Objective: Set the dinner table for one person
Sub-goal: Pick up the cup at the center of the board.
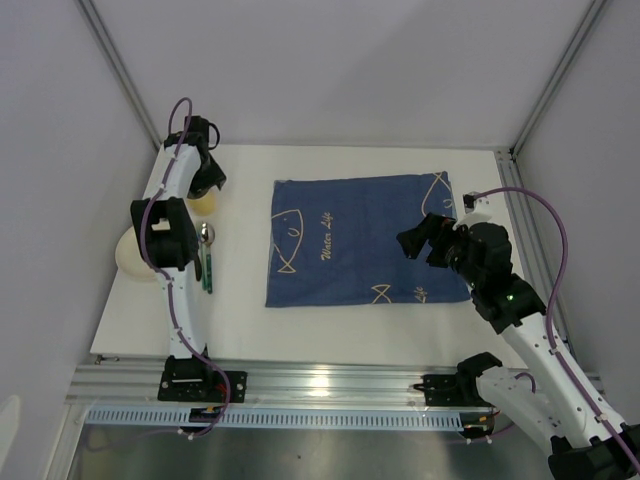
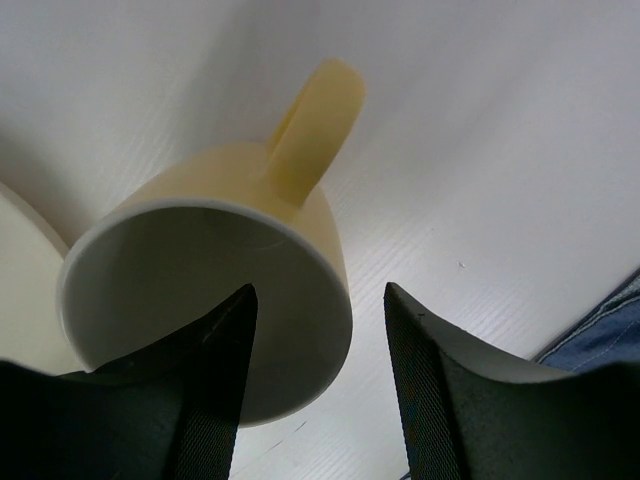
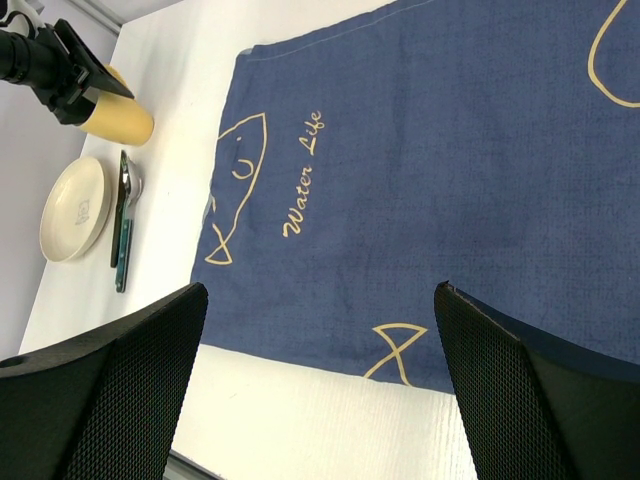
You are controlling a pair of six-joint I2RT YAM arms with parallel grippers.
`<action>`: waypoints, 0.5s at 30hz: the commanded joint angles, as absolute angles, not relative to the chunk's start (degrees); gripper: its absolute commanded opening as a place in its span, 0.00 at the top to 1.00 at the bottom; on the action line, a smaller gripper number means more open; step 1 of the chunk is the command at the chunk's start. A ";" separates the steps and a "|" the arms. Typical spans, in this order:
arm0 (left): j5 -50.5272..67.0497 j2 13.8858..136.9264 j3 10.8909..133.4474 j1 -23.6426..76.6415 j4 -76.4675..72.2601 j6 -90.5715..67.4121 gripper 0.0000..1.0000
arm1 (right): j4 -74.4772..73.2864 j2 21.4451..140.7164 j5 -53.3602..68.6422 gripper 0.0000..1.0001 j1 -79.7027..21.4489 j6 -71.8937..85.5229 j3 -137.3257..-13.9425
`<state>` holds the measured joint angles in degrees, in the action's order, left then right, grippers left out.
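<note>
Desk (image 1: 350,340): white top with silver rails, carrying everything else; the arms' bases sit at its near edge.
Cloth (image 1: 360,240): dark blue with pale fish drawings and the words "Water Life", lying flat in the middle of the desk.
Mug (image 2: 210,270): pale yellow with a white inside, upright at the far left of the desk, left of the cloth and apart from it; its handle points toward the left wrist camera.
Left hand (image 2: 320,295): partly open over the mug, one of its fingers (image 2: 215,380) above the mug's mouth and the other outside the wall, so the rim lies between them; a gap shows beside the rim and nothing is gripped.
Plate (image 3: 73,208): cream and round, on the left edge of the desk, nearer than the mug.
Spoon (image 1: 207,234): just right of the plate, with a green-handled piece (image 1: 209,275) beside it, between plate and cloth.
Right hand (image 3: 320,290): spread wide and holding nothing, hanging above the near right part of the cloth.
</note>
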<state>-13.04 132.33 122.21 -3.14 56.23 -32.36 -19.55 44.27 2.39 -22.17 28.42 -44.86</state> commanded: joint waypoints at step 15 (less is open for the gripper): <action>-11.08 132.54 121.90 -3.08 55.72 -30.50 0.65 | -20.30 42.10 1.67 0.00 -22.59 28.56 -44.30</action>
<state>-12.78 132.35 122.08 -3.14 55.83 -31.38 -19.88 43.16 2.37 -22.33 28.45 -44.64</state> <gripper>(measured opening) 0.378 0.993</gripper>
